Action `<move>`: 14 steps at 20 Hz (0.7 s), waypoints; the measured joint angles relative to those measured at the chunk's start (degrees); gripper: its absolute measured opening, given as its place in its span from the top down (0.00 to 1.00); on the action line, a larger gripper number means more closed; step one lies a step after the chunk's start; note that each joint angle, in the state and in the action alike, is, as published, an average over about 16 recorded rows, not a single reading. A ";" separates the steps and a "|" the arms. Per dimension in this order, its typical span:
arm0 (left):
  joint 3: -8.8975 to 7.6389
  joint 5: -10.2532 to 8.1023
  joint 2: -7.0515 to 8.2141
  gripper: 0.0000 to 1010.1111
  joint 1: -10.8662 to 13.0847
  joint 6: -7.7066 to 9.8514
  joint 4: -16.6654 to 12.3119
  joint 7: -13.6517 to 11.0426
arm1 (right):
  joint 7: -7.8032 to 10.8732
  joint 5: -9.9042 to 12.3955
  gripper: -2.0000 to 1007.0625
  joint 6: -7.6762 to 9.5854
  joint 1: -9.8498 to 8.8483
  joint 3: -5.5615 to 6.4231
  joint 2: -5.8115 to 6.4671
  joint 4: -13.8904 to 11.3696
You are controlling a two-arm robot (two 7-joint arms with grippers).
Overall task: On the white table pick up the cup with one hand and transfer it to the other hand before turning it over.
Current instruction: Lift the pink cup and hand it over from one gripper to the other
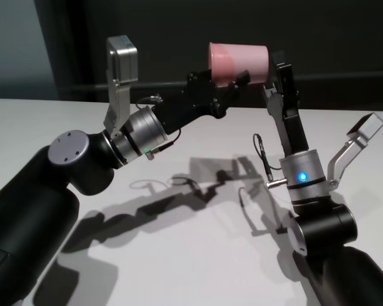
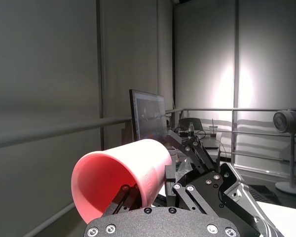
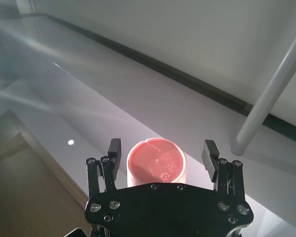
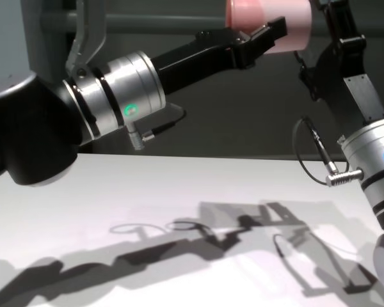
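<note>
Pink cup (image 1: 238, 62) held aloft between two claws, well above the white table (image 1: 198, 255).

Left claw (image 1: 233, 80), green-lit wrist: closed on the cup's wall near the rim, one finger inside the mouth; cup lies on its side, mouth toward the robot's left. Right claw (image 3: 161, 157), blue-lit wrist: reaches up from below at the cup's base end, jaws spread wide, fingers (image 3: 210, 153) flanking the base without gripping it. Arm shadows fall on the table.

Readable text: none in any view.
Cup (image 3: 156, 164) base: small raised moulded marks, too small to read.
Monitor (image 2: 149, 114) screen: lit, content too blurred to read.
</note>
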 joint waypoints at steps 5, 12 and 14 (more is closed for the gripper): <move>0.00 0.00 0.00 0.80 0.00 0.00 0.00 0.00 | 0.35 0.51 0.01 0.00 0.60 -0.77 0.04 0.57; 0.00 0.00 0.00 0.80 0.00 0.00 0.00 0.00 | 0.63 1.18 0.01 -0.16 1.06 -1.79 0.16 0.87; 0.00 0.00 0.00 0.80 0.00 0.00 0.00 0.00 | 0.68 1.37 0.01 -0.24 1.13 -2.06 0.21 0.91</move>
